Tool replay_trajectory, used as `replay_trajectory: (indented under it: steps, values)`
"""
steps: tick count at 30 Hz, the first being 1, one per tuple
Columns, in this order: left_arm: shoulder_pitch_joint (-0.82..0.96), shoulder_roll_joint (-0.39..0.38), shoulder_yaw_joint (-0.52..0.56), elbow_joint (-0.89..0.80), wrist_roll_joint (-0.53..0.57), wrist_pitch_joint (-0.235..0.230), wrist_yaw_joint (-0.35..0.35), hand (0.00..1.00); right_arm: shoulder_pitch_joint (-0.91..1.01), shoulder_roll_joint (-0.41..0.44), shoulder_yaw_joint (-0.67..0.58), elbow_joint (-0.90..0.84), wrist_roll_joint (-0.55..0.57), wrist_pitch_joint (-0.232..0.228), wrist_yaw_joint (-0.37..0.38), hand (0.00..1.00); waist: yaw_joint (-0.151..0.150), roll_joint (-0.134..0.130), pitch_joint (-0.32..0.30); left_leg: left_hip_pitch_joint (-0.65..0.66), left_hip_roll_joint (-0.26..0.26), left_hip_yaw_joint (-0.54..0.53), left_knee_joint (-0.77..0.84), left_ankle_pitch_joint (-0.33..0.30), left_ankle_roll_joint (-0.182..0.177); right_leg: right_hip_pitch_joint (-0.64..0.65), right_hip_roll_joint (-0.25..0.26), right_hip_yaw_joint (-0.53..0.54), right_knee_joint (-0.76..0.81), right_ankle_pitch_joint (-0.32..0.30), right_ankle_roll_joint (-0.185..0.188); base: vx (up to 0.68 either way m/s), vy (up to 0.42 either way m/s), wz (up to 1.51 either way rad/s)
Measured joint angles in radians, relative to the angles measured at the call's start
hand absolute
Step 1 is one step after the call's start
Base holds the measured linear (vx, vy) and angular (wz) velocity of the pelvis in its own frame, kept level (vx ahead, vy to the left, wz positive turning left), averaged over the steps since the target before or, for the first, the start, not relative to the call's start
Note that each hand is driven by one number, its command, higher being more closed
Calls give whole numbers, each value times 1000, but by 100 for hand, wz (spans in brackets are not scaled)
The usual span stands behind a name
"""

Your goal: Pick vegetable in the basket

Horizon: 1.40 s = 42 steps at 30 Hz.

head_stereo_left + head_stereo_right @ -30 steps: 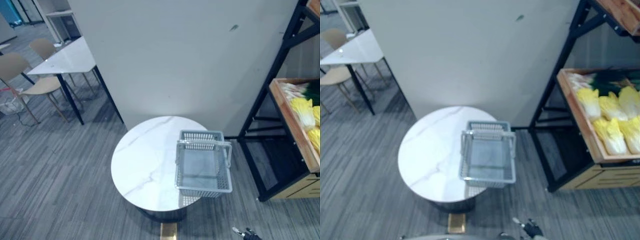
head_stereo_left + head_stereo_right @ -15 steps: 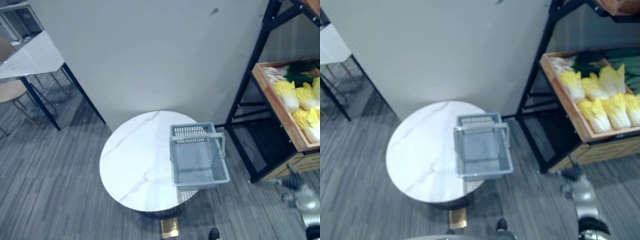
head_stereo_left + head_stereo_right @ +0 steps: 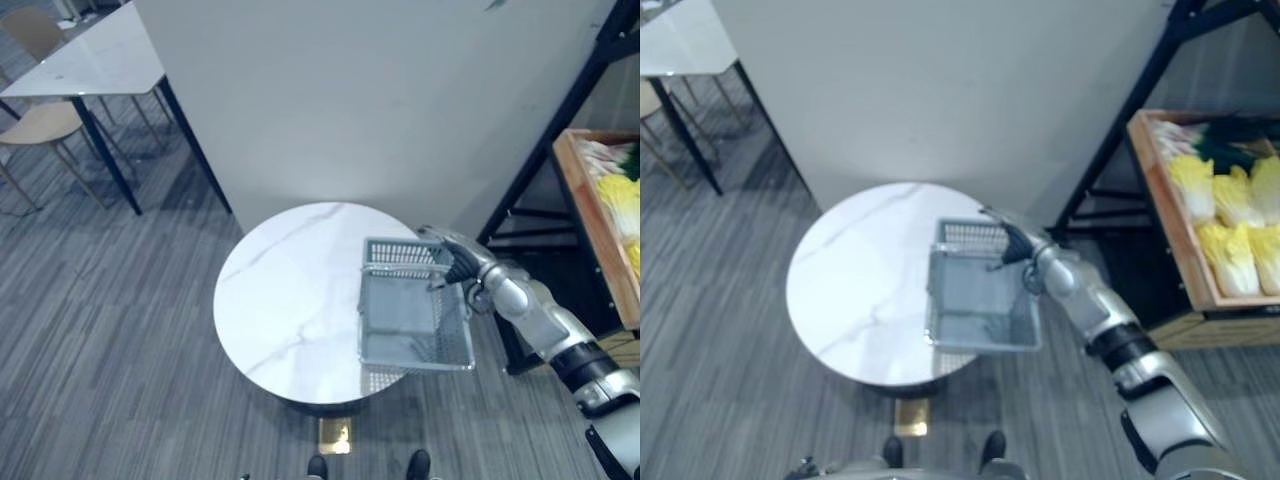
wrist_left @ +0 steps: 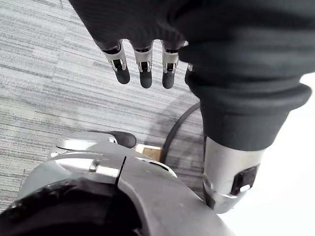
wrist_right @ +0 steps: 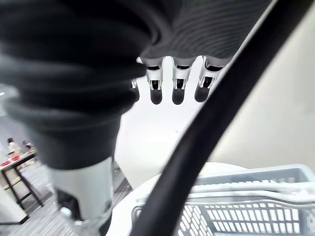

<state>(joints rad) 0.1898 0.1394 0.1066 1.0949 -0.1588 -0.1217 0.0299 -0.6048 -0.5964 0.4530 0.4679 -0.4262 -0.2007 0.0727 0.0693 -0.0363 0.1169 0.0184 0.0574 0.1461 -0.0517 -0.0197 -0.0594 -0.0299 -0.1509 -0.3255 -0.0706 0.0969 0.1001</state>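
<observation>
A grey plastic basket (image 3: 415, 362) with nothing in it stands on the right edge of a round white marble table (image 3: 280, 300). My right hand (image 3: 458, 262) hovers over the basket's far right corner, by the handle, its fingers (image 5: 178, 88) straight and holding nothing. The basket (image 5: 256, 196) lies just beneath them in the right wrist view. Yellow leafy cabbages (image 3: 1230, 215) lie in a wooden crate (image 3: 1160, 200) on the shelf to the right, apart from the hand. My left hand (image 4: 142, 69) hangs low over the carpet, fingers relaxed and empty.
A black metal shelf frame (image 3: 545, 140) stands right of the table and carries the crate. A pale wall panel (image 3: 380, 100) rises close behind the table. A rectangular white table (image 3: 95, 65) with chairs (image 3: 45, 125) stands at the far left on grey carpet.
The camera has shifted between pictures. My right arm has come up from the lower right, and the hand now reaches over the basket's far right corner. The basket has stayed put.
</observation>
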Motion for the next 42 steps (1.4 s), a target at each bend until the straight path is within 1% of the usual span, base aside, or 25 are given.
replay_trajectory:
  steps: [3, 6, 10, 15, 16, 18, 20, 24, 29, 30, 34, 39, 42]
  values:
    - [0, 1, 2, 0, -34, 0, 5, 0, -51, 10, 39, 63, -9, 1, 3, 0, 3, -5, 22, -2, -5, -24, -2, 5, 4, 9, -6, -19, 0, 0, 0, -19, 4, 17]
    - [-2, 1, 9, -1, -35, 0, 5, 0, -76, 33, 45, 120, -11, 6, 3, 0, 14, -8, 44, 0, -8, -27, -11, 13, 6, 9, -8, -22, 0, 1, 1, -25, 0, 6]
    - [-17, 1, 8, -1, -35, -1, 6, 0, -141, 54, 65, 252, -57, 21, 1, 0, 16, -6, 77, -13, -12, -42, -23, 28, 10, -3, -11, -33, 4, 1, 2, -21, -2, 9]
    - [-36, 0, -3, -1, -36, -2, 10, 0, -174, 72, 62, 321, -82, 40, -8, 0, 18, 4, 106, -21, -13, -46, -28, 30, 10, -12, -11, -37, 4, 2, 2, -2, -1, 4]
    - [-39, 0, -9, -1, -36, -1, 11, 0, -184, 79, 50, 342, -86, 49, -18, 0, 18, 9, 110, -29, -14, -46, -29, 31, 11, -21, -12, -37, 3, 4, -1, 0, 0, 0]
    - [-42, 0, -15, -2, -36, -4, 14, 0, -190, 92, 16, 366, -86, 53, -28, 0, 17, 13, 121, -31, -16, -46, -29, 31, 11, -22, -13, -37, 2, 4, -1, 31, 10, 1]
    - [-51, 0, -23, -2, -36, -7, 18, 0, -207, 96, -2, 395, -87, 65, -39, 0, 17, 18, 139, -31, -18, -47, -29, 31, 11, -22, -15, -37, 2, 4, -1, 0, 0, 0]
    - [-71, 0, -34, -3, -36, -7, 25, 0, -253, 105, -16, 448, -88, 68, -45, 0, 17, 26, 171, -38, -22, -47, -29, 31, 11, -30, -19, -36, 3, 7, 0, 0, 0, 0]
    - [-78, 0, -46, -4, -37, -11, 33, 0, -269, 105, -49, 464, -96, 70, -52, 0, 18, 33, 192, -58, -33, -49, -29, 34, 16, -48, -28, -37, 3, 11, 5, 9, 13, 2]
    - [-78, 2, -53, -4, -45, -12, 33, 0, -279, 105, -54, 484, -108, 70, -64, 100, 18, 33, 192, -64, -34, -51, -29, 35, 17, -53, -30, -38, 3, 11, 5, 23, 14, 3]
    - [-79, 4, -64, -4, -66, -13, 35, 0, -289, 104, -59, 495, -125, 86, -74, 100, 18, 37, 199, -67, -35, -54, -29, 35, 17, -54, -31, -40, 2, 11, 5, 35, 10, 3]
    - [-79, 4, -69, -4, -65, -12, 38, 0, -289, 104, -58, 494, -129, 87, -75, 100, 17, 39, 200, -67, -37, -54, -29, 35, 17, -53, -33, -40, 3, 11, 5, 0, 0, 0]
    - [-79, 4, -70, -4, -65, -12, 38, 0, -289, 104, -50, 489, -150, 85, -68, 100, 17, 39, 200, -66, -36, -53, -28, 35, 16, -53, -33, -39, 4, 11, 5, 0, 0, 0]
